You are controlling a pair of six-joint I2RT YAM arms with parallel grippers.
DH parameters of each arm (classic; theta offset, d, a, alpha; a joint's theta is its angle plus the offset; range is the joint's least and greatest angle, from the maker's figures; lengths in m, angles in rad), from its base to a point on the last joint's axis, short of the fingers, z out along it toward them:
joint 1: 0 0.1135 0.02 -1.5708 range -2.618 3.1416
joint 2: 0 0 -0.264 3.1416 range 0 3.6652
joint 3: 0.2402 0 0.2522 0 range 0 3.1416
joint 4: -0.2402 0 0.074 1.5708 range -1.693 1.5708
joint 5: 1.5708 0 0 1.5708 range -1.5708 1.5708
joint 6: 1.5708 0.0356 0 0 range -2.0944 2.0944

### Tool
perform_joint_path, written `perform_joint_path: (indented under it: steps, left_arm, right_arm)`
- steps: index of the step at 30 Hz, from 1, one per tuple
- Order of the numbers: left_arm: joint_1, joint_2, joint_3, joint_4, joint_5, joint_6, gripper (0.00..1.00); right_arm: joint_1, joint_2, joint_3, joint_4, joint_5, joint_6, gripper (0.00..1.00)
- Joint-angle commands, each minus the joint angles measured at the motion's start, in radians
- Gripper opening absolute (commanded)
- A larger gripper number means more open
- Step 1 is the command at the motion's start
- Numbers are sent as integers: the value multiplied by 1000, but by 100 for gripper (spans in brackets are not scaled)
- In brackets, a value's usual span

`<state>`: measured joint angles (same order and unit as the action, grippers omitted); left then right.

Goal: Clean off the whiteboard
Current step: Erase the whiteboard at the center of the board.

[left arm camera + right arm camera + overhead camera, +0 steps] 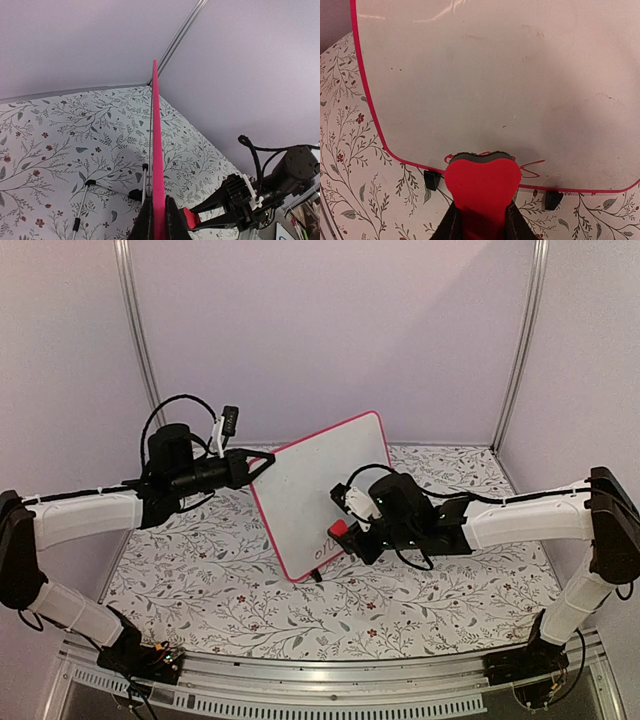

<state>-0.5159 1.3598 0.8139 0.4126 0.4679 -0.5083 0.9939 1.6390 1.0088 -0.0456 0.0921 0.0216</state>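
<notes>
— Where do we find the whiteboard (320, 490)?
— Upright at the middle of the table (200, 570), on its small black feet (431, 180). It is turned at an angle, with its low corner near us and its top corner far and to the right. We see a few red strokes (532, 167) along its bottom edge.

— How do the arms sit?
— The left arm (85, 515) reaches in level from the left. Its left claw (159, 222) is clenched on the board's left edge, one finger on each face.

— And the other?
— The right arm (520, 520) comes in from the right, forearm level. Its right claw (482, 222) grips a red eraser (482, 185). The eraser's tip appears to press on the board's face, low down at the strokes.
</notes>
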Motion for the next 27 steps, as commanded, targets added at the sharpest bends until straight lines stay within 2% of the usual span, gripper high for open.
perform_joint_path:
  steps: [1, 6, 13, 22, 27]
  left_arm:
    - [-9, -6, 16, 138, -8, 5, 0]
    - [-9, -6, -14, 143, -35, 15, 0]
    - [-9, 4, -39, 161, -28, 9, 0]
    - [-10, 9, -42, 163, -14, 3, 0]
    - [-9, 11, -41, 162, -9, -1, 0]
  right_arm:
    - [3, -5, 27, -8, -2, -1, 23]
    - [29, 29, 50, -26, 30, -1, 23]
    - [116, 114, 69, 18, 178, -10, 23]
    - [125, 231, 95, 72, 237, 1, 23]
    - [125, 246, 97, 86, 265, -2, 23]
